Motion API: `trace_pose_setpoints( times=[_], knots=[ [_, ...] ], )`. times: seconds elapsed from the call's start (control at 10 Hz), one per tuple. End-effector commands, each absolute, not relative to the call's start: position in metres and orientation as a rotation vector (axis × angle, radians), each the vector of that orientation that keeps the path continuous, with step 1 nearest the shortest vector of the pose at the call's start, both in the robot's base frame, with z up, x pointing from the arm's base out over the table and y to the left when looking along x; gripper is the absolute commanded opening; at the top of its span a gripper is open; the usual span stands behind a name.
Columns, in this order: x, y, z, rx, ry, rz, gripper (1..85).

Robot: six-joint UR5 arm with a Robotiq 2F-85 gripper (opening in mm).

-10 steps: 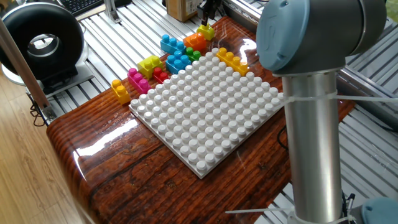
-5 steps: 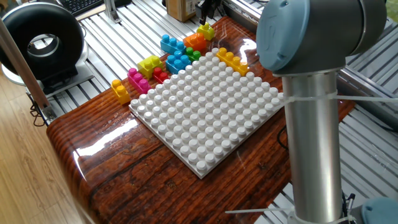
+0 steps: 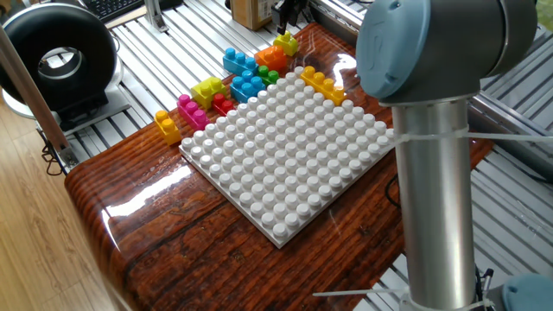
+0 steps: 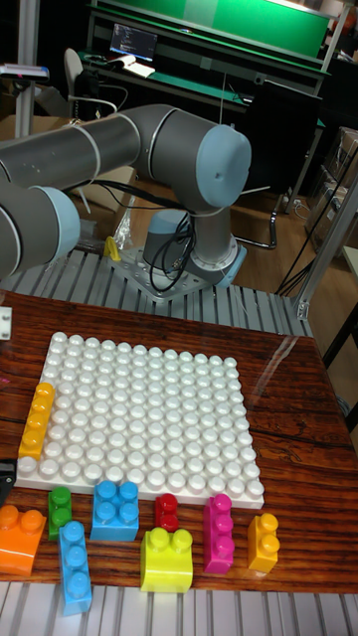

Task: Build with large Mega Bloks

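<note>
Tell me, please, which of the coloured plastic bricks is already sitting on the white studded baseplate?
The long yellow brick, alone, sits on the white studded baseplate, along one edge. All the other bricks lie on the wooden table beside the plate.

Even, bright overhead lighting in both views. In the fixed view, white glare streaks the glossy bench (image 3: 173, 225) near its left corner and again by the far edge; the arm (image 3: 432, 130) in the foreground is slightly soft. The white baseplate (image 4: 144, 417) is nearly overexposed in the tall fixed view, with faint shadows. The background there is dimmer, with a green glow at top.
</note>
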State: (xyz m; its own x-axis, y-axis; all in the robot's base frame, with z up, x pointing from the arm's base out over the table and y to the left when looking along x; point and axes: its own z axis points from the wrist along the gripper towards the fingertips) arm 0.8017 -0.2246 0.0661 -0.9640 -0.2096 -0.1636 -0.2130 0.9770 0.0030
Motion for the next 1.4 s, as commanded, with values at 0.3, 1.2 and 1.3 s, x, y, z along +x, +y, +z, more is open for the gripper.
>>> trace_pose_setpoints(
  times=[0.3, 1.2, 1.3],
  knots=[
    [0.807, -0.226, 0.056, -0.369, 2.944, 0.069, 46.3],
    [0.810, -0.221, 0.043, -0.388, 2.916, 0.107, 45.3],
    [0.810, -0.221, 0.042, -0.393, 2.916, 0.106, 45.0]
  ],
)
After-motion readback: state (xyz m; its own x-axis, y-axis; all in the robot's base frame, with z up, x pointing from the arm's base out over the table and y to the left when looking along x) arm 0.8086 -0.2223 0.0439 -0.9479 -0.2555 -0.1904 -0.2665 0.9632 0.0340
